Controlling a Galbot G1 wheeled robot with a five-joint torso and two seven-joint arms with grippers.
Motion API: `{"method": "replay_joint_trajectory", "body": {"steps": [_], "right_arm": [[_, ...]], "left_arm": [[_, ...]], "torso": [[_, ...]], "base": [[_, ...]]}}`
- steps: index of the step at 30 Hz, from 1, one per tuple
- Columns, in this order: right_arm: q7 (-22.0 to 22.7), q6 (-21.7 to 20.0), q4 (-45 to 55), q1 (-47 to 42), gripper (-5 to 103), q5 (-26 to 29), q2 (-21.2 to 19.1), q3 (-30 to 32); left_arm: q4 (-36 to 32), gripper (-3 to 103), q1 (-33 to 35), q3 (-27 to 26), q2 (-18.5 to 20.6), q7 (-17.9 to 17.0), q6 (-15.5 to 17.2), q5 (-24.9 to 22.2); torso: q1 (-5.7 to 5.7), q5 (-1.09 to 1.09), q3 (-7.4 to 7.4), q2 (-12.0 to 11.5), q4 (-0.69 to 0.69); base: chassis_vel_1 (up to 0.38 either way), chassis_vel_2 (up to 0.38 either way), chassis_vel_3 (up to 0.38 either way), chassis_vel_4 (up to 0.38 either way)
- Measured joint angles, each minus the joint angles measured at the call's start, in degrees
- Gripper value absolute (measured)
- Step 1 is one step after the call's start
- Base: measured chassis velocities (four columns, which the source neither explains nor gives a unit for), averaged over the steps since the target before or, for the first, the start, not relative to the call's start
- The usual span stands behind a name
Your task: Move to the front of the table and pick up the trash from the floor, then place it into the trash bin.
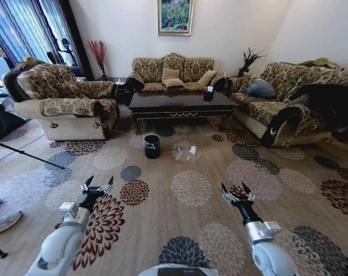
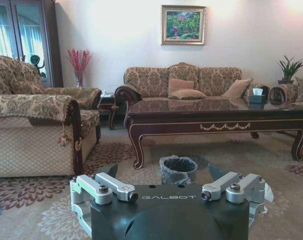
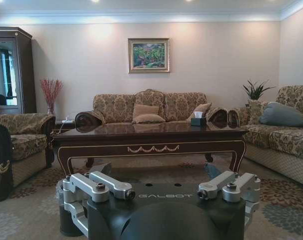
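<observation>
Both arms reach low over the floor [image 1: 162, 190]. The left pincer [image 1: 98, 185] and the right pincer [image 1: 238, 191] are spread wide and hold nothing. The trash [image 1: 185, 154] lies well ahead of them, between the two, short of the desk [image 1: 180, 103], the bottle's long axis running roughly away from the robot. The bin [image 1: 152, 146] stands just beside it, on the left pincer's side. Neither arm looks clearly nearer; the robot likely needs to drive closer first.

The coffee table [image 1: 180, 105] stands before the back sofa [image 1: 174, 73]. On the floor [image 1: 191, 224] before the table's front edge sits the trash bin [image 1: 152, 146], the trash [image 1: 185, 153] just to its right.
</observation>
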Motion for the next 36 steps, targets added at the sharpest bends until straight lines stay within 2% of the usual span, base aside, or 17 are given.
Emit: {"method": "replay_joint_trajectory", "body": {"steps": [36], "right_arm": [[-0.1,0.6,-0.1,-0.9,100,-0.6,0.9,-0.1]], "left_arm": [[-0.1,100,1.0,0.5,-1.5,0.0,-0.2,1.4]], "torso": [[-3.73,0.0,-5.25,-9.0,0.0]], "base": [[0.0,0.0,0.0,0.0]]}}
